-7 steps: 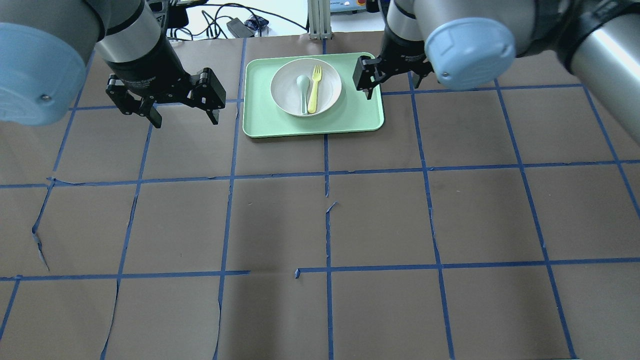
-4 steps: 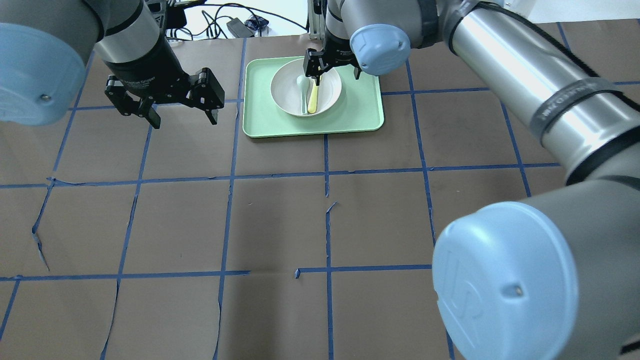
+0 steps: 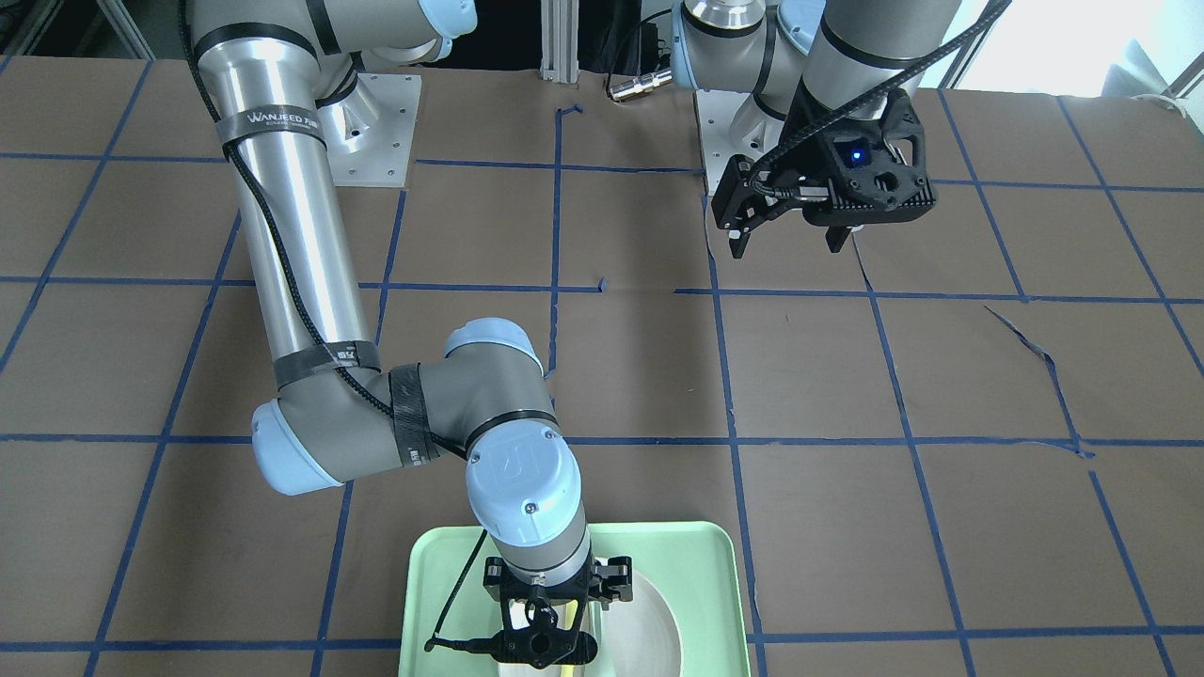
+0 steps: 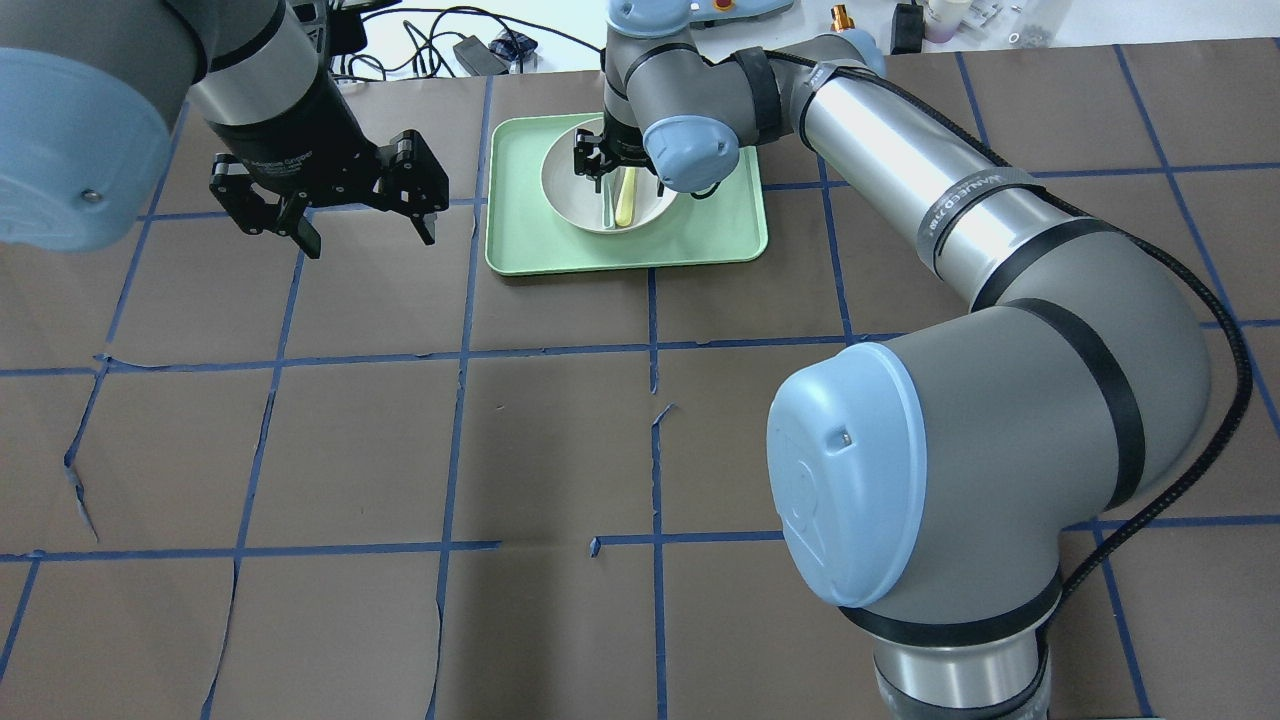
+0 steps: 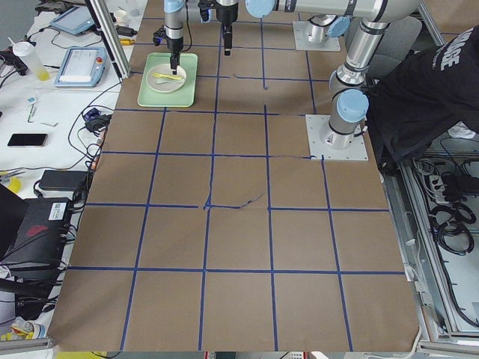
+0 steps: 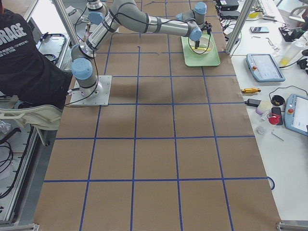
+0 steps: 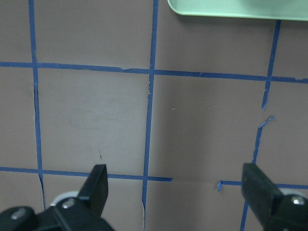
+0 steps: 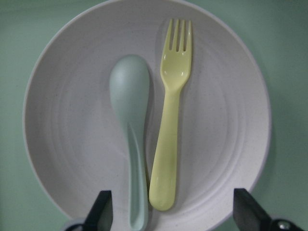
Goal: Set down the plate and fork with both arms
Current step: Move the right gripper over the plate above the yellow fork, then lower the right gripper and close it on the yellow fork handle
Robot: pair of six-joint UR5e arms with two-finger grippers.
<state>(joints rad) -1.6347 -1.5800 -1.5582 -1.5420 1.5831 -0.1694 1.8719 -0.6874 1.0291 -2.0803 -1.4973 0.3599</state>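
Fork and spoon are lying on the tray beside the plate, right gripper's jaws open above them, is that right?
No. The fork and spoon lie in the plate, not beside it, as the right wrist view shows. The jaws of the right gripper are open above them.

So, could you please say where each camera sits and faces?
Front-facing: across the brown table, facing left arm and right arm.
Overhead: behind shoulders, looking down; both arms.
Exterior left: table end, left arm nearer.
Exterior right: opposite end, right arm nearer.
Left wrist: down past open left gripper.
Right wrist: past right gripper onto pale-yellow plastic fork.
Both wrists show rectangular mint-green tray.
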